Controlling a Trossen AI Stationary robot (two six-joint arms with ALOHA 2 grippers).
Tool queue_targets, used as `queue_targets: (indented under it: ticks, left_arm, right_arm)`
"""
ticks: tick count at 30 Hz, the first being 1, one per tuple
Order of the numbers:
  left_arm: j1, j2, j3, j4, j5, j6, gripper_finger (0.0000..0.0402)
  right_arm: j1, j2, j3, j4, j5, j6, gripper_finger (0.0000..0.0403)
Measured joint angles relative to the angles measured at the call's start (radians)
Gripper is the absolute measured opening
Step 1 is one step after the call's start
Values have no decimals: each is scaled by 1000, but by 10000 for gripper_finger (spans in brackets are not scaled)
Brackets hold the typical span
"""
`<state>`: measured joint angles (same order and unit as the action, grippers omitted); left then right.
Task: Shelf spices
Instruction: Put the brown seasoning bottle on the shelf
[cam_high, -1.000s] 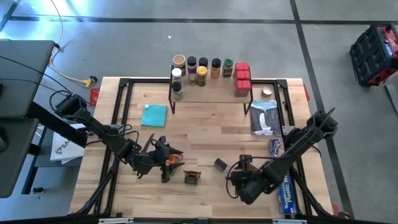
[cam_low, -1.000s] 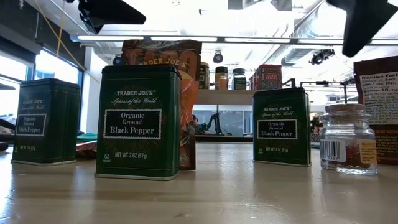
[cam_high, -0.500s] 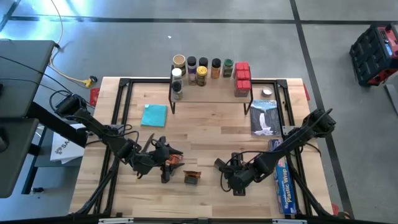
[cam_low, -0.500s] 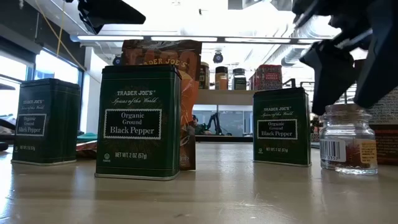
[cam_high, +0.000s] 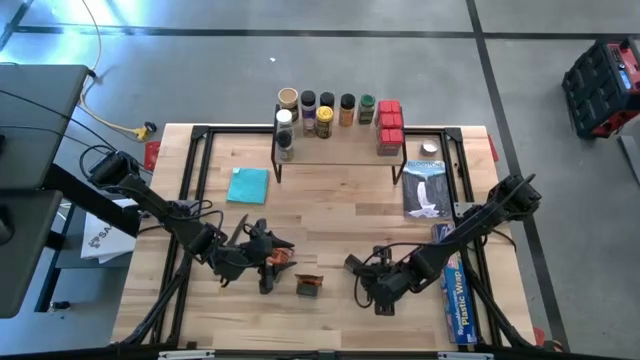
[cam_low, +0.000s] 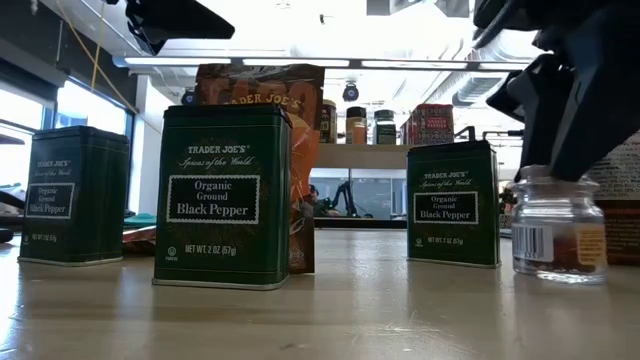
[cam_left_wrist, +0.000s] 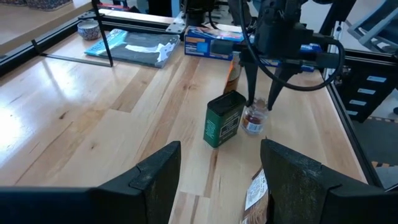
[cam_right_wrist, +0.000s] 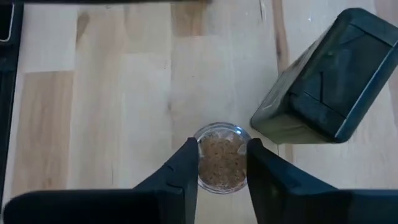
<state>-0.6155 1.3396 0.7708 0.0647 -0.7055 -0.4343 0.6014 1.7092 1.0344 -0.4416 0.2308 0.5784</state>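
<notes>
Glass is gripped near the table's front edge: a small clear spice jar (cam_right_wrist: 221, 158), standing upright on the table (cam_high: 340, 205), is flanked by the right gripper (cam_right_wrist: 222, 163), whose two fingers (cam_right_wrist: 184, 167) are pressed against its sides from above, narrowed to the jar's width. A dark green black-pepper tin (cam_right_wrist: 323, 81) is seen just beside this jar, apart from it. Across from them on the left side, the left gripper (cam_left_wrist: 219, 163) is held high with its jaws parted fairly wide and nothing between them; another tin (cam_low: 223, 195) and an orange packet (cam_low: 262, 85) stand close by. Farther back, a teal cloth (cam_high: 247, 185) and a dark bag (cam_high: 425, 190) are laid flat. At the far edge, the shelf (cam_high: 335, 150) is set, and round jars (cam_high: 318, 108) and red boxes (cam_high: 389, 125) are lined along its top.
</notes>
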Motion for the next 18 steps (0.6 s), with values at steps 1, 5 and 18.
queue_targets:
  ticks: [1,5,18]
  left_arm:
    - [0,0,0,0,0,0,215]
    - [0,0,0,0,-1,0,215]
    - [0,0,0,0,-1,1,215]
  right_arm:
    - [0,-2,1,0,-3,5,92]
    - [0,-3,43,-43,-31,6,79]
    - [7,-2,155,-163,-48,-30,20]
